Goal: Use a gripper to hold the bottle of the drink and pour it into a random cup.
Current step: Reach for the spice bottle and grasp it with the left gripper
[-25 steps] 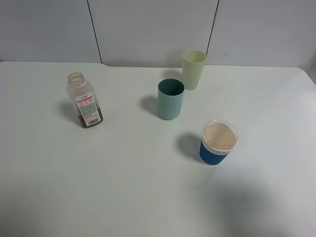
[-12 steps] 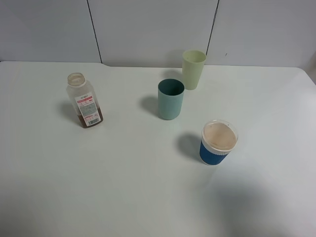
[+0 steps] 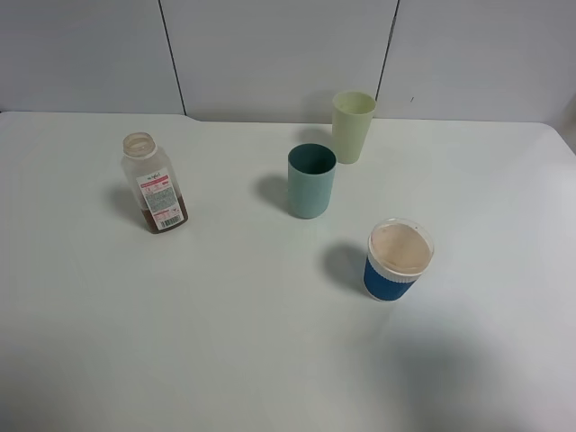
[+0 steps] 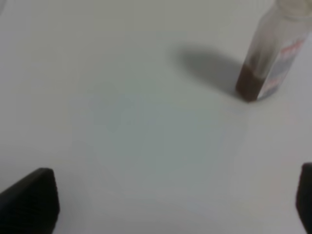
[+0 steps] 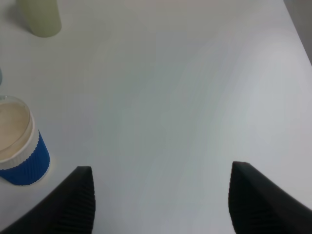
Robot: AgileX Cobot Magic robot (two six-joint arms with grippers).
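The bottle (image 3: 154, 183) stands upright and uncapped at the left of the table, with a little brown drink at its bottom; it also shows in the left wrist view (image 4: 273, 58). The teal cup (image 3: 311, 181) stands near the middle. No gripper shows in the exterior view. My left gripper (image 4: 165, 204) is open and empty, well short of the bottle. My right gripper (image 5: 161, 200) is open and empty over bare table.
A pale yellow-green tumbler (image 3: 352, 126) stands behind the teal cup and shows in the right wrist view (image 5: 40, 17). A blue-sleeved cup with a clear lid (image 3: 398, 260) stands front right, also in the right wrist view (image 5: 18, 144). The table's right edge (image 5: 297, 29) is close.
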